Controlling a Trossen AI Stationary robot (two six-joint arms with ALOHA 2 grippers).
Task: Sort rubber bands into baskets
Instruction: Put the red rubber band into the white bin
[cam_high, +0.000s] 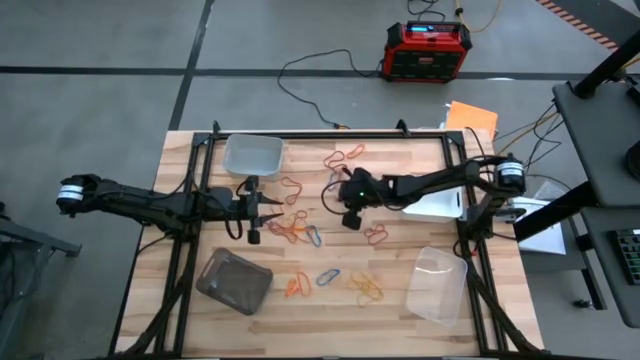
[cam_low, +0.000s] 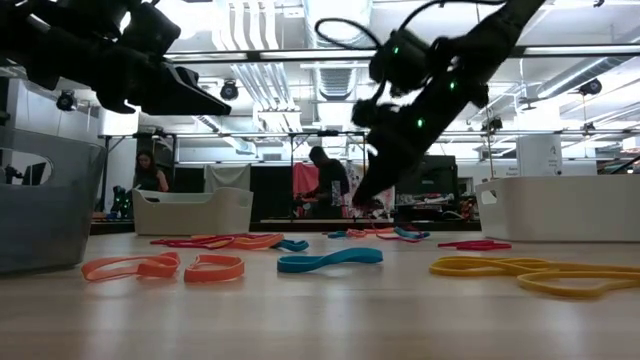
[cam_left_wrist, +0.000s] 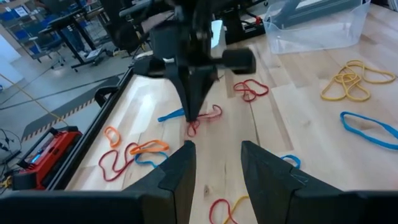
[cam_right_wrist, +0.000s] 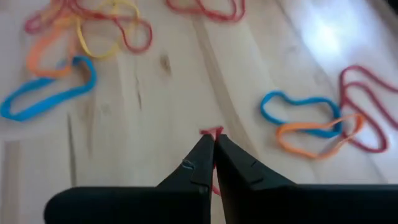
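- Right claw (cam_right_wrist: 213, 142) of mine is pinched fully shut on a red band (cam_left_wrist: 205, 116), its tips down near the middle of the table (cam_high: 400, 310); only a small bit of red shows past the tips in my right wrist view.
- From the left wrist view, that red band lies as a loose loop trailing off the closed tips across the wood; I would judge its long run goes roughly crosswise to my fingers, though the loop is crumpled and its axis is not clean.
- Handling, as I judge it: light, soft, floppy and stretchy. It will sag from wherever I hold it, so a nip on a single strand near one end seems enough, and it could snap free if tugged.
- Other bands lie scattered around: a blue one (cam_right_wrist: 46, 93), an orange one (cam_right_wrist: 311, 138), a yellow tangle (cam_left_wrist: 348, 81).
- Left claw (cam_left_wrist: 214, 168) hovers just beside the cluster with its fingers partly apart, holding nothing.
- Four tubs sit out toward the corners; the grey tub (cam_high: 233, 281) is near my left arm.
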